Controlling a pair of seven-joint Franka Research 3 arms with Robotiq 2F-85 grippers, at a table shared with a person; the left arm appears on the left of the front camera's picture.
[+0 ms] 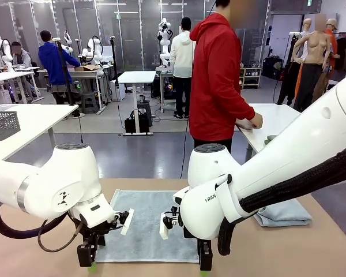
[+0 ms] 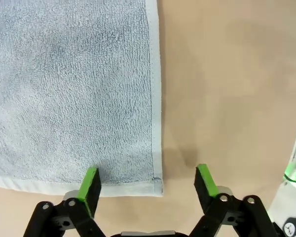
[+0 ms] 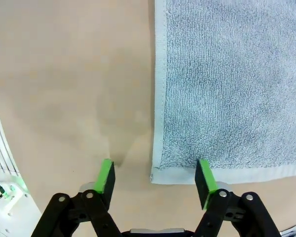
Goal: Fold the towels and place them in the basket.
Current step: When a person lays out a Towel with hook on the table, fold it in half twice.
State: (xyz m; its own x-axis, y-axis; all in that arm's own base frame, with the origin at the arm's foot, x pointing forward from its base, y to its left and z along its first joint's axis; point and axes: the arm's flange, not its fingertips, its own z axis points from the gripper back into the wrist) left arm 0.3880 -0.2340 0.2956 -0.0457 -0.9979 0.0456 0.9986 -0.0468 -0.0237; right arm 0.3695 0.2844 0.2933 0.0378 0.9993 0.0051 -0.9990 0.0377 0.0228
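- We're low over the surface (image 1: 277, 254) with both hands, the left hand (image 1: 89, 262) and the right hand (image 1: 205, 262) each at a near corner of the flat towel (image 1: 150, 225).
- The left hand (image 2: 148, 180) has its jaws spread wide and grips nothing. One green pad (image 2: 90, 183) sits over the towel's (image 2: 74, 89) hemmed corner, the other pad (image 2: 205, 180) over the bare surface (image 2: 227, 89) beside it.
- Whether that pad touches the cloth, we cannot tell.
- The right hand (image 3: 155, 177) is the mirror of it: jaws wide apart and nothing held. One pad (image 3: 204, 177) is over the towel's (image 3: 232, 84) corner hem, the other (image 3: 106, 175) over the tan surface (image 3: 64, 74).
- The flat towel lies spread open between the two hands and stretches away ahead of them.
- A folded towel (image 1: 282, 213) lies on the same surface, out beyond the right hand on its outer side.
- The basket (image 1: 1, 124) stands on a white table (image 1: 40, 118), well away past the left hand.
- Across from both hands, a person in a red hooded top (image 1: 216, 75) stands turned aside, hands on another white table.
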